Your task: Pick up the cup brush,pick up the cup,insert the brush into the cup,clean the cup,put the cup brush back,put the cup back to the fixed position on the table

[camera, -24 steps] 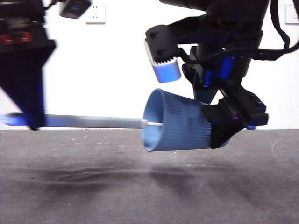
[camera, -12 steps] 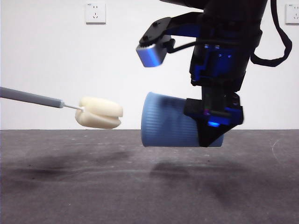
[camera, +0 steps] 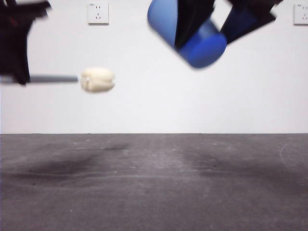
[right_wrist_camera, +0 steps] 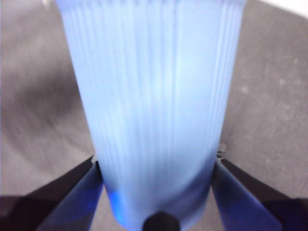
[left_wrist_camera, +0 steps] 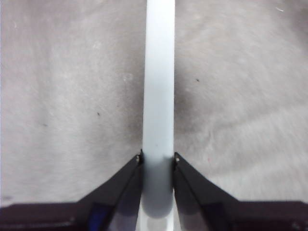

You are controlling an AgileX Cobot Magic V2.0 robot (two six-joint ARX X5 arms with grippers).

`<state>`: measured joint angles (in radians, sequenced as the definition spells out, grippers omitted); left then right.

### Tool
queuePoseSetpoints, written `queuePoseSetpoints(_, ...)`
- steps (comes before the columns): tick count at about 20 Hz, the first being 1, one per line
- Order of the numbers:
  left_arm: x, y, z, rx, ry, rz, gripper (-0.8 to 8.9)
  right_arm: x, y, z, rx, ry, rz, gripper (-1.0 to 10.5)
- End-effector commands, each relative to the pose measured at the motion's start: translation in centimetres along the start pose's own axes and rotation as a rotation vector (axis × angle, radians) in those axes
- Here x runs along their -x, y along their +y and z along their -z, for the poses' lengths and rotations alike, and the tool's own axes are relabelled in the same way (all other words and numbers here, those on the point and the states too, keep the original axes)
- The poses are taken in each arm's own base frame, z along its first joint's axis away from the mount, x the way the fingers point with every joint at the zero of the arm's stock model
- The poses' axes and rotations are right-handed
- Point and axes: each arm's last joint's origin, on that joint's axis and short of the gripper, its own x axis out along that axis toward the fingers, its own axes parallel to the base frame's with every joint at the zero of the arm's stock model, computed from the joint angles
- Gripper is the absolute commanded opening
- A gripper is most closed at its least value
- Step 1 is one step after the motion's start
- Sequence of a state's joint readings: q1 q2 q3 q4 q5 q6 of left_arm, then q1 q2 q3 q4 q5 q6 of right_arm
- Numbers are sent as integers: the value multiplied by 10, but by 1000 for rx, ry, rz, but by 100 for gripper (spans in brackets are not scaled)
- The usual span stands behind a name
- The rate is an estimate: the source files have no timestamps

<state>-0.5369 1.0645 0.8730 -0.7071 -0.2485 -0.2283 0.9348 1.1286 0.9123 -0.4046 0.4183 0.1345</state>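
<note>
The left gripper (left_wrist_camera: 158, 161) is clamped on the brush (camera: 72, 79) handle, which lies level, sponge head pointing right toward the cup (camera: 187, 33). The right gripper (right_wrist_camera: 156, 163) is clamped around the cup, held high and tilted at upper right, well clear of the table (camera: 154, 192). Brush and cup are apart. Judgement: both go back down next. Only the front view shows the sponge and the gap; the wrist views confirm each grip.

Sky-blue ribbed cup (camera: 192, 33), cream sponge on the grey-handled cup brush (camera: 96, 80), dark grey scuffed table (camera: 154, 192).
</note>
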Motion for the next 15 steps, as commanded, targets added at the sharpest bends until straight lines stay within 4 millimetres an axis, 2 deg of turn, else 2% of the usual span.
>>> queuePoseSetpoints(1,-26,-4,8,104,15,2,-9,18,-7,-5,-70,-74,-13,-12)
queuePoseSetpoints(5,-59,-15,6,182,14,16,-9,50,-20,-11,-118,-182,-41,-12)
queuePoseSetpoints(9,-91,-23,7,207,46,5,-9,71,-29,-11,-141,-242,-87,-13)
queuePoseSetpoints(12,-115,-30,12,191,89,1,-9,75,-31,-7,-130,-224,-82,-12)
queuePoseSetpoints(15,-132,-39,18,167,112,3,-9,74,-31,-4,-116,-191,-77,-13)
